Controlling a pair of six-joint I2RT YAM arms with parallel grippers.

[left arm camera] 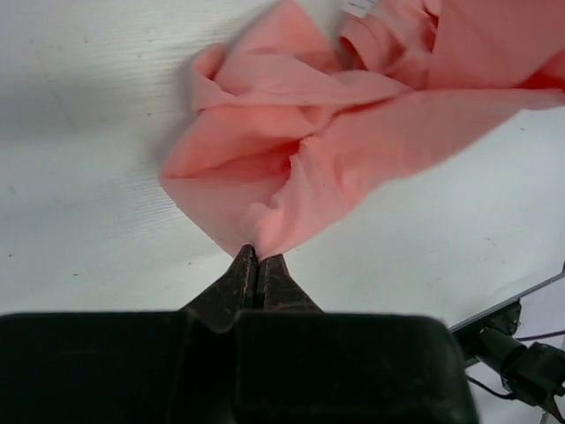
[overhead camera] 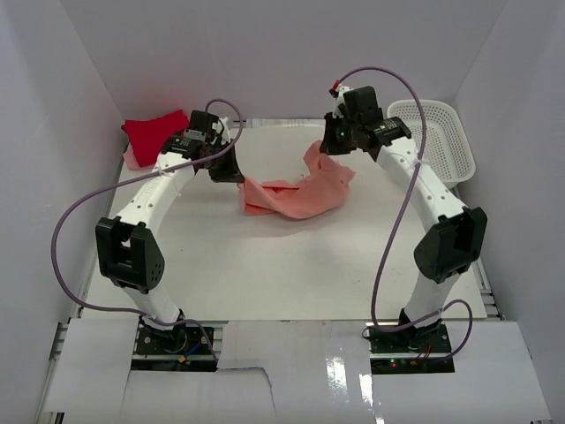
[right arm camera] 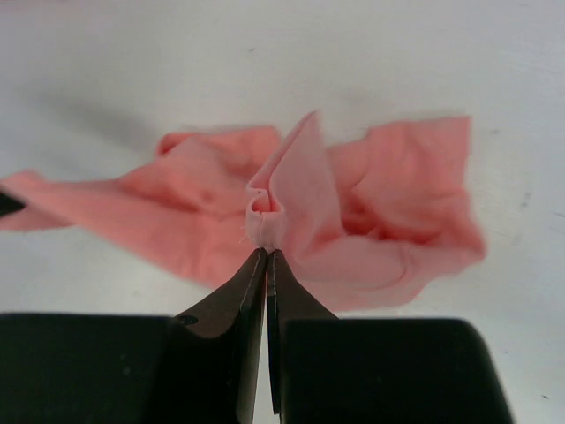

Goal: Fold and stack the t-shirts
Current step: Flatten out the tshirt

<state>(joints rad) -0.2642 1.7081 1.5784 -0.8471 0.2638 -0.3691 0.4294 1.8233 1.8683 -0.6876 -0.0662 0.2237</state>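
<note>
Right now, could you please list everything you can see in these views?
salmon-pink t-shirt: one, salmon pink, crumpled mid-table, pinched at both ends.
red t-shirt: one, bright red, far left corner.
pale pink t-shirt: one, pale pink, peeking out beside the red one.
basket: one, white lattice, far right.
table: one, white, under the shirts.
cables: two, purple, one per arm.
left gripper: one, black, shut on the salmon-pink t-shirt.
right gripper: one, black, shut on the same shirt.

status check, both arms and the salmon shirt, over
Left gripper shut on one edge of salmon-pink shirt, right gripper shut on another. Shirt bunched between them, unfolded. Red shirt far-left corner, basket far right, neither in the way.
</note>
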